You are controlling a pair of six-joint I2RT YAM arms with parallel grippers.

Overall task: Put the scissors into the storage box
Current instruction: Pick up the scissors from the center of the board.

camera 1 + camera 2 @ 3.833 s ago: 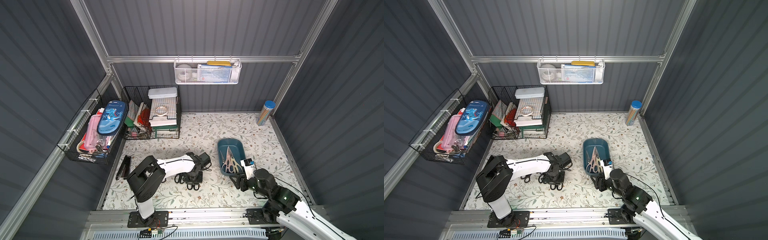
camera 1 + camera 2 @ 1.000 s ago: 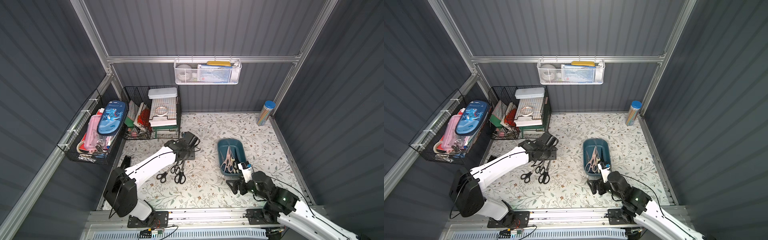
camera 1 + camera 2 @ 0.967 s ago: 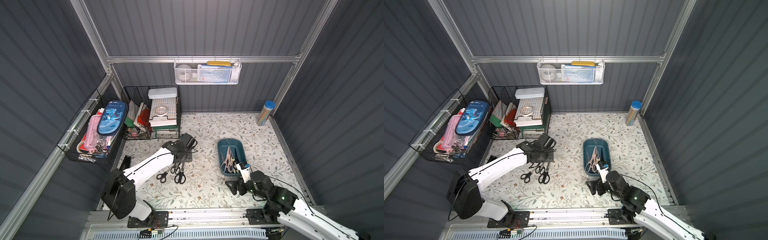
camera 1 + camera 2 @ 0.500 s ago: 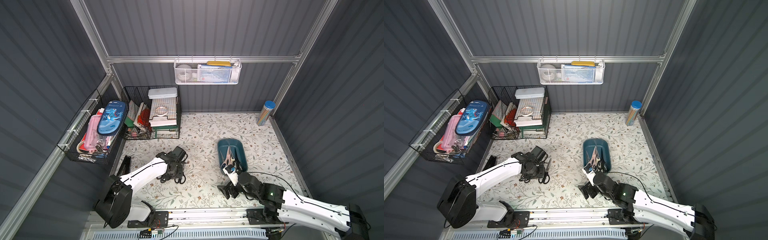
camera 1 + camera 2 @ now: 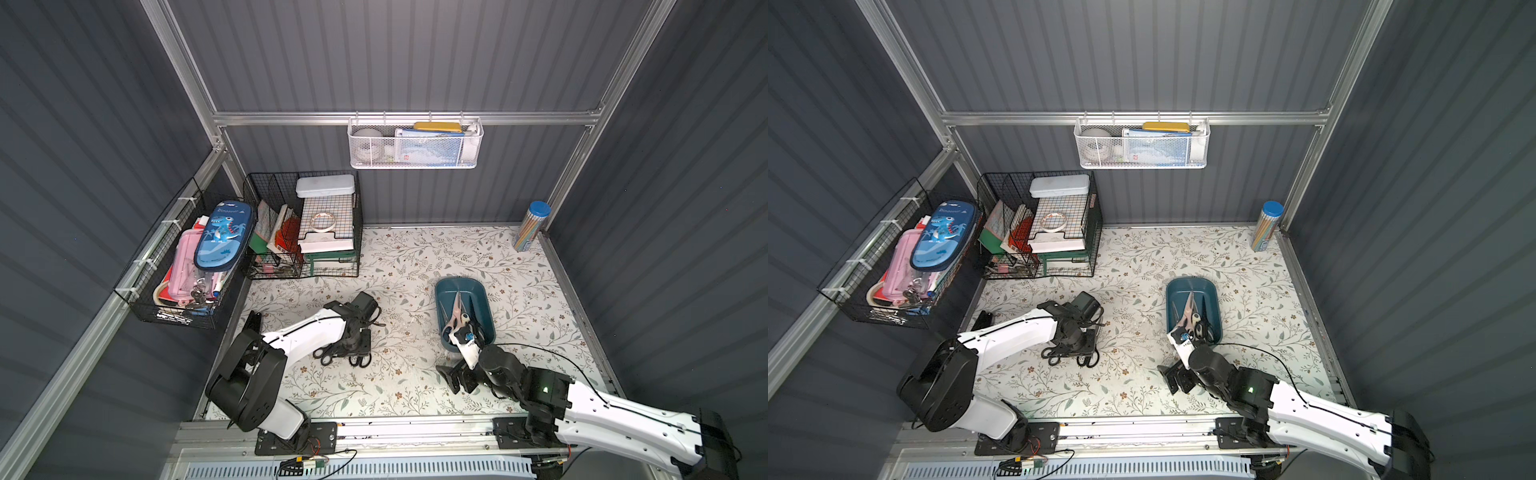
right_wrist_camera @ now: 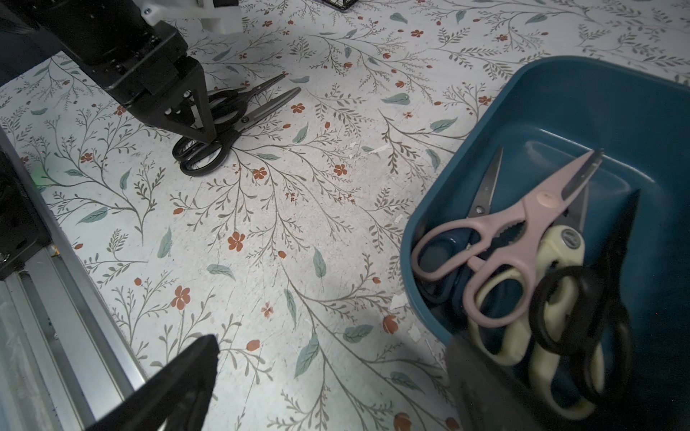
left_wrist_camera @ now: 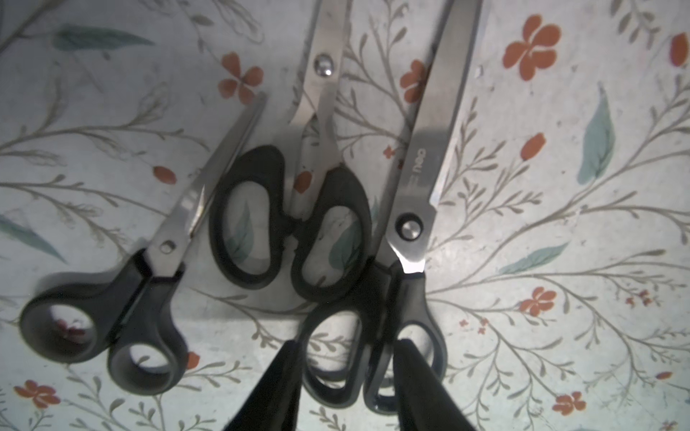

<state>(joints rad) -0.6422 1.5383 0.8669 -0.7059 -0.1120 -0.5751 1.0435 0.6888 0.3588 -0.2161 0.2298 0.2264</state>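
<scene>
The left gripper point(image 7: 347, 347) has dropped onto three black-handled scissors point(image 7: 291, 224) lying side by side on the worktop point(image 5: 407, 386), and the right gripper point(image 5: 457, 377) is still close by the storage box point(image 5: 484, 293). The left fingers point(image 7: 276, 388) straddle the handle loops of the largest pair point(image 7: 410, 231); whether they already pinch it cannot be told. The right gripper hangs spread and empty beside the box's near end, where pink shears point(image 6: 522, 231), pale-yellow shears point(image 6: 560, 246) and a black pair point(image 6: 597, 298) lie.

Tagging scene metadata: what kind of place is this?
Probably a mock stationery storage nook built for robot trials: black wire side basket holding a blue dinosaur pencil case, white mesh hanging basket of supplies, clear blue-capped tube of pencils.
</scene>
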